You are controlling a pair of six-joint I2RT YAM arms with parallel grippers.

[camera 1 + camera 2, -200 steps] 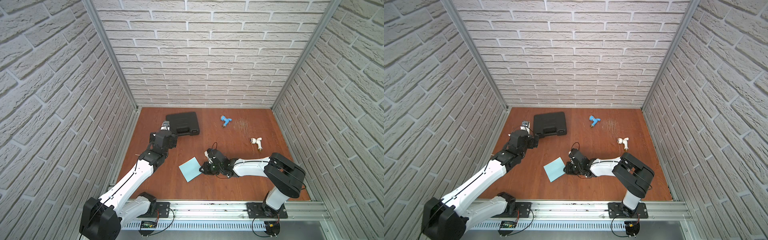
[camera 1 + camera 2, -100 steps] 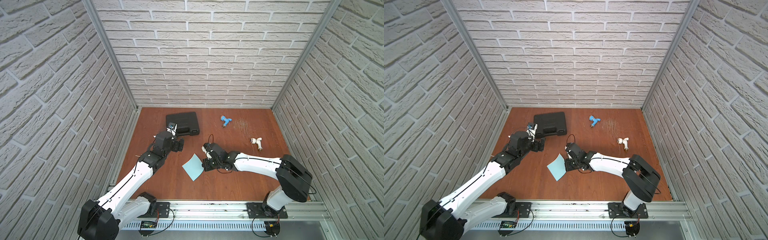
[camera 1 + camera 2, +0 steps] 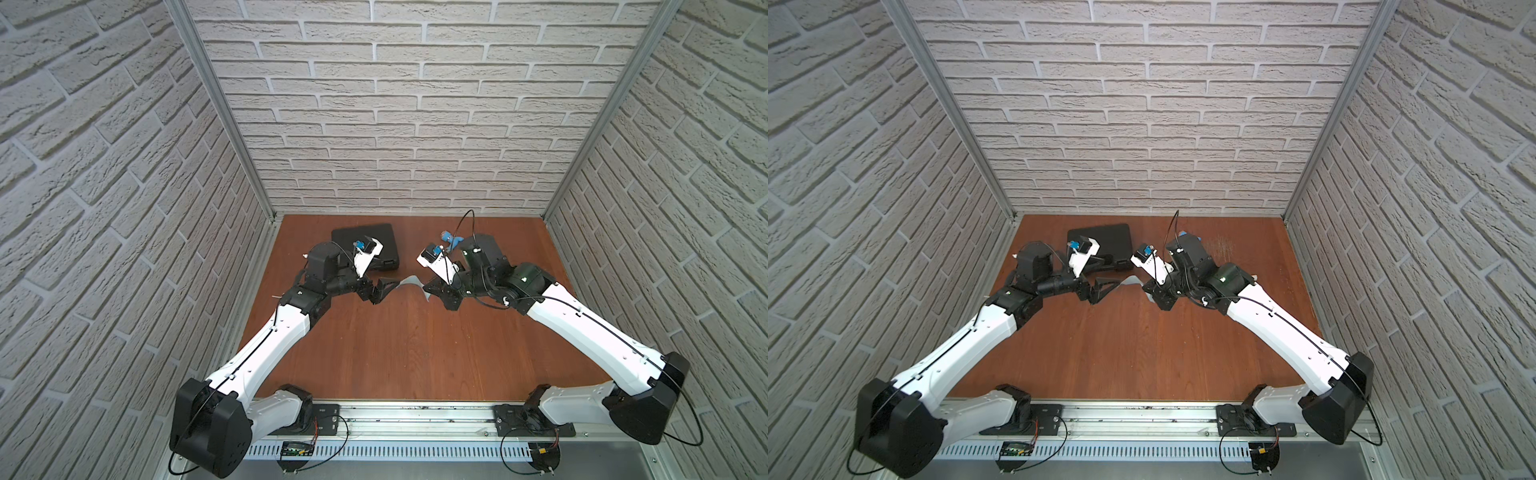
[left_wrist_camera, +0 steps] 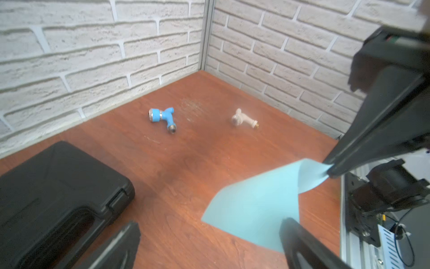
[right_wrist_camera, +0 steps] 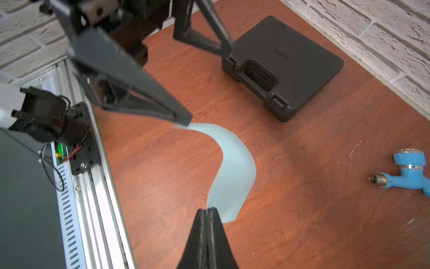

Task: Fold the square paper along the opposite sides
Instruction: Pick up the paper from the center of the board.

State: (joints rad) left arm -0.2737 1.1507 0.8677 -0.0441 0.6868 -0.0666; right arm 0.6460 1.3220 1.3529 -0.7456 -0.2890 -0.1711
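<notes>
Paper this thin is light and limp: the square paper (image 5: pixel 232 167) bows in a loose S under its own weight in the right wrist view. In both top views it hangs near the middle of the frame, held up over the worktop (image 3: pixel 415 353), between the two arms and just below the black case (image 3: pixel 388 241). The right gripper (image 5: pixel 207 213) is pressed together on one corner. The left gripper (image 4: pixel 210 223) stands wide apart. One of its fingers (image 5: pixel 181 118) reaches the opposite corner and seems to touch it, though blur there leaves that unsure. By my judgement the sheet will crease or tear if pulled taut, and slip from a shallow bite. It is best held at corners or edges, well inside the pads, and the two holds brought together gently so opposite sides meet.
</notes>
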